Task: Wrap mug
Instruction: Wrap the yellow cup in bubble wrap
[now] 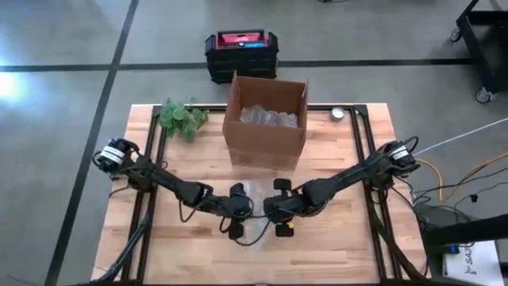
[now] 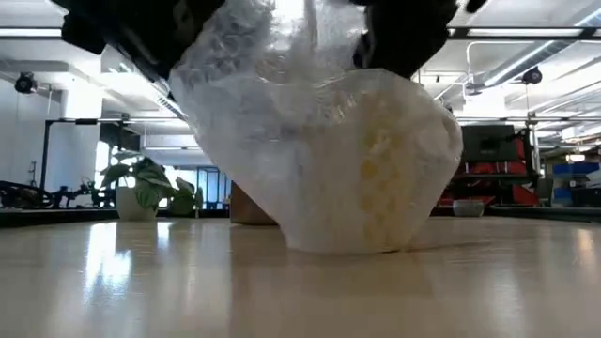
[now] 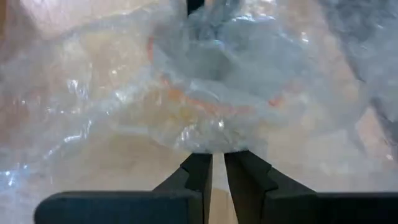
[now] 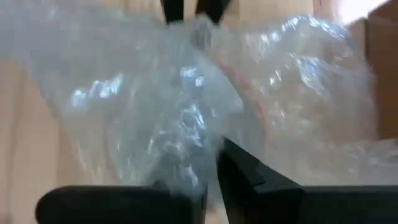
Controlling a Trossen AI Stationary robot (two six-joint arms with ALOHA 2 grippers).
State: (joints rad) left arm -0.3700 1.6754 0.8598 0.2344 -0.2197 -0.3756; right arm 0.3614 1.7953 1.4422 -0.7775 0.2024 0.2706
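A sheet of clear bubble wrap (image 2: 310, 141) is bunched over the mug (image 2: 380, 178), which shows only as a yellowish shape through the plastic. The bundle stands on the wooden table (image 1: 190, 246), near its middle, in front of the cardboard box. In the left wrist view an orange rim (image 3: 205, 102) shows through the wrap. My left gripper (image 1: 236, 208) and my right gripper (image 1: 278, 208) meet over the bundle from the left and the right. Each is shut on the wrap. My left gripper pinches a gathered fold of the bubble wrap (image 3: 214, 144) between its two fingertips, coming slanting down from the table's left. The wrap spreads away from the fingers over the mug, and its lower part rests on the table. How many layers it has, I cannot tell. My right gripper has bunched bubble wrap (image 4: 186, 158) between its two fingers, coming slanting down from the table's right. The wrap covers one finger, so the exact place of contact is hidden. The bundle below it stands on the table.
An open cardboard box (image 1: 266, 119) with more wrap inside stands just behind the bundle. A green plant (image 1: 182, 119) stands at the far left, and a small round thing (image 1: 339, 114) lies at the far right. A black-and-red case (image 1: 240, 52) sits on the floor beyond the table.
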